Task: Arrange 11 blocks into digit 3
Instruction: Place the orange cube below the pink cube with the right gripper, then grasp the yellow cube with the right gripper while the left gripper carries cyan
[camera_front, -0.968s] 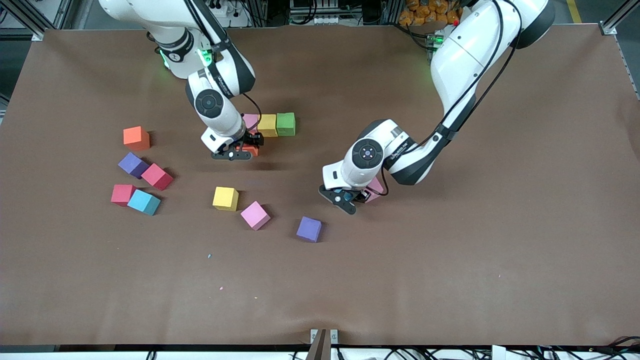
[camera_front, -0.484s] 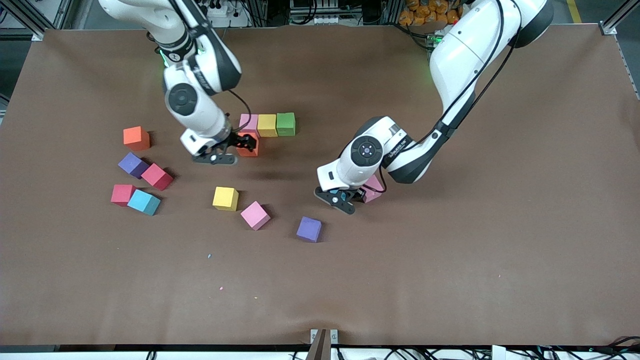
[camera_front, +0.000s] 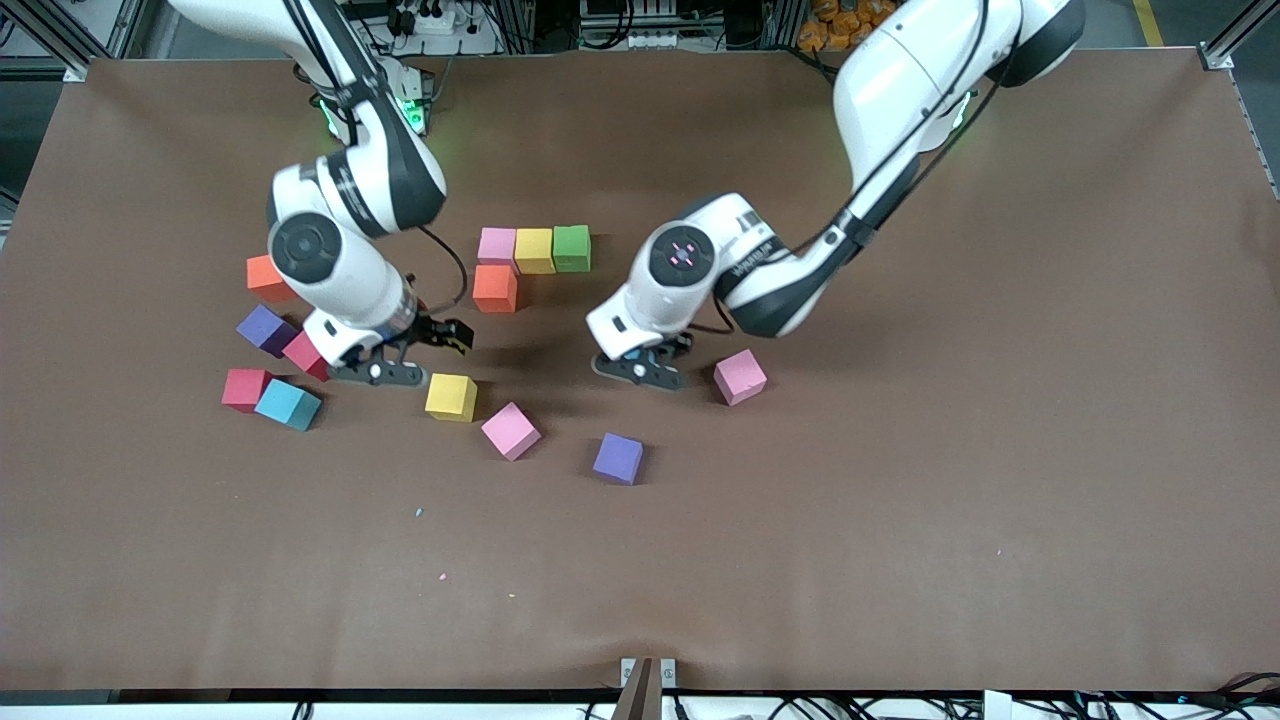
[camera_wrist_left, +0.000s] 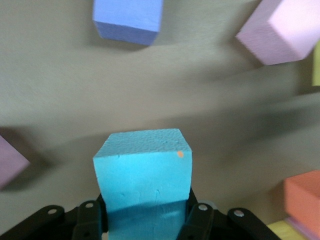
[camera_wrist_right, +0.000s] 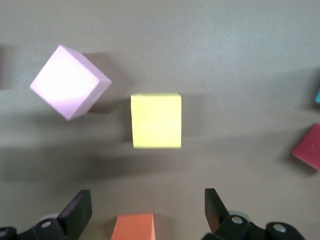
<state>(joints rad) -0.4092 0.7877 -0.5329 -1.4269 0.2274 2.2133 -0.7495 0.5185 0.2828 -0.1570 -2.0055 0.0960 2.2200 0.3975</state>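
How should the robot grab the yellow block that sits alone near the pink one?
Probably straight down from above, fingers on two opposite flat sides. The lone yellow block sits flat with free space around it. The open right gripper hangs just above it, and in the right wrist view the block lies beyond the fingertips.

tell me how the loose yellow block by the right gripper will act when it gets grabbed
The yellow block looks like matte foam, so it is probably light and may squash slightly. Its flat faces suggest it won't roll. The open right gripper hangs above it, and the pink block close beside it could get nudged.
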